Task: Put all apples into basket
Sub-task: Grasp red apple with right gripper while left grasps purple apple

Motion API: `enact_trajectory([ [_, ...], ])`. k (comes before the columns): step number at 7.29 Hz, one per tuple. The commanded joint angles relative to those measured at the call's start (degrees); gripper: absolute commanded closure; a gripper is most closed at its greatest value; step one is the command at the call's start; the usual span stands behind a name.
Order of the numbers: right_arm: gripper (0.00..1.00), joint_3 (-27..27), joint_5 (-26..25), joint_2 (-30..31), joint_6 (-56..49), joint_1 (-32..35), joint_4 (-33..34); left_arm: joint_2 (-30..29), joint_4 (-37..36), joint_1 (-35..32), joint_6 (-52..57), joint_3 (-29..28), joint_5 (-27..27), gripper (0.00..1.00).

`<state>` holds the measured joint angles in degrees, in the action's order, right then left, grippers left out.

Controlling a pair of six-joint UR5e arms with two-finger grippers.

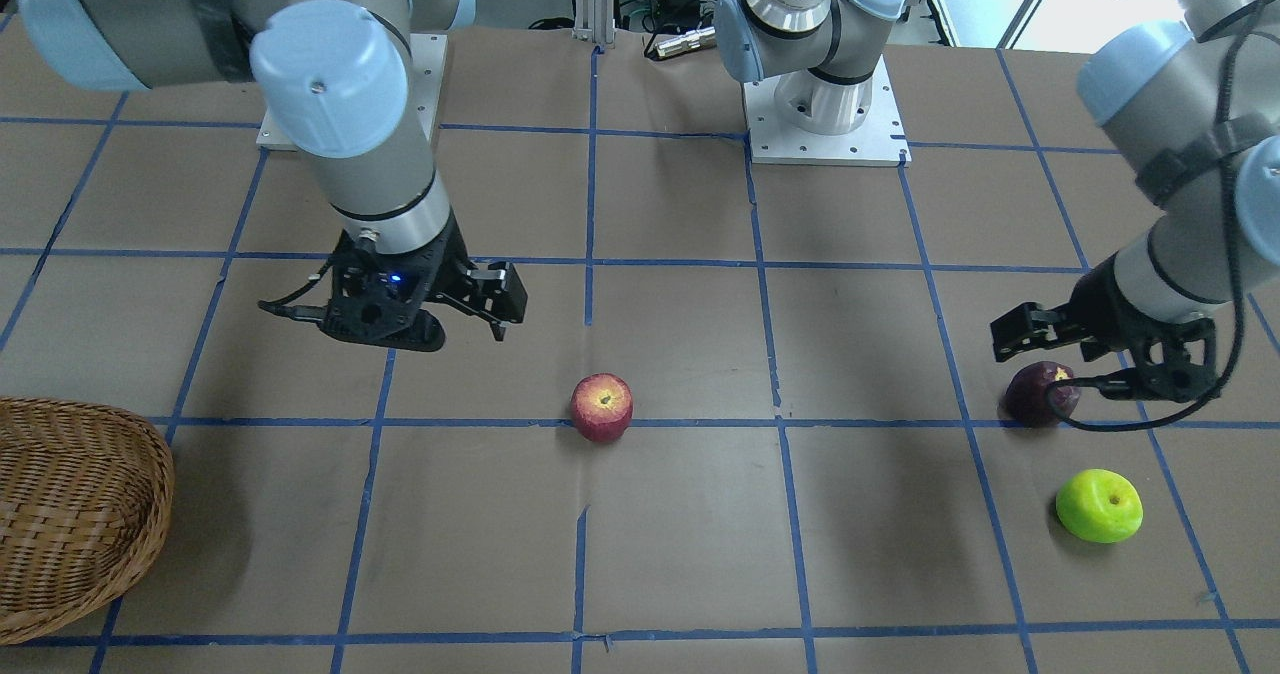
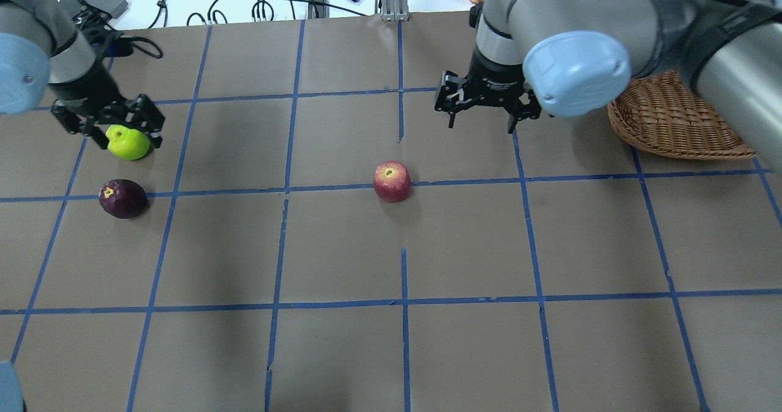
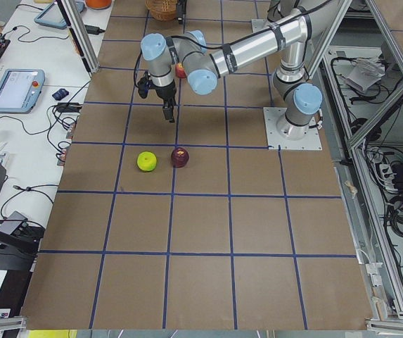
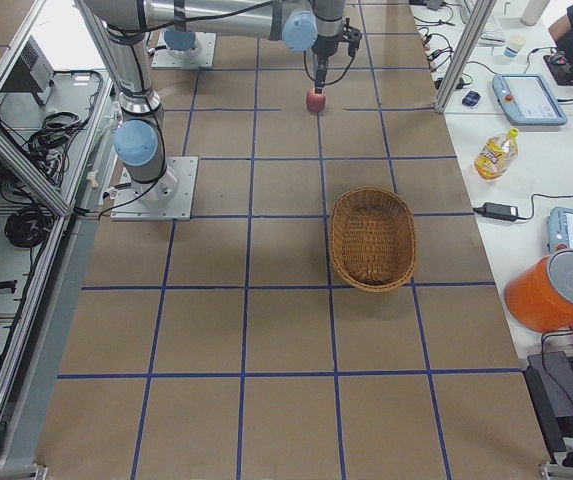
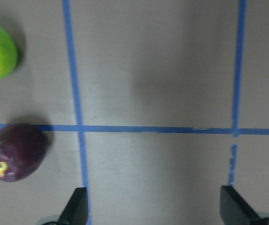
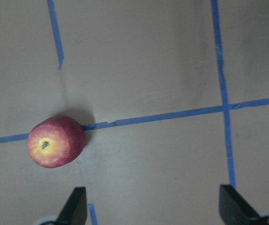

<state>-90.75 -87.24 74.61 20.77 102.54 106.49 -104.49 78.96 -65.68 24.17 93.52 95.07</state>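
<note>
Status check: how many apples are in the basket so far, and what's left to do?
Done: nothing yet. The basket is empty, and the red apple, the maroon apple and the green apple all sit on the table. In hand: nothing. The left gripper hangs open near the maroon and green apples, and the right gripper is open near the red one. Left: all three picks and drops.

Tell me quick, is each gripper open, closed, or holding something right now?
Left gripper: open, holding nothing.
Right gripper: open, holding nothing.
</note>
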Motion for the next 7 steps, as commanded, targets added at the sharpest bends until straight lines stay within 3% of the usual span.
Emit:
enact_trajectory([
  [1, 0.0, -0.1, 0.1, -7.8, 6.2, 5.9, 7.0, -2.4, -0.9, 9.9, 9.8, 1.2, -3.4, 0.0],
  [4, 0.0, 0.0, 3.9, -12.9, 7.0, 7.2, 12.8, -6.5, -7.3, 10.0, 9.6, 4.3, -6.6, 0.0],
  [7, 0.0, -0.1, 6.6, -15.3, 6.6, 7.2, 14.3, -8.9, -13.7, 10.0, 9.1, 6.8, -9.4, 0.0],
])
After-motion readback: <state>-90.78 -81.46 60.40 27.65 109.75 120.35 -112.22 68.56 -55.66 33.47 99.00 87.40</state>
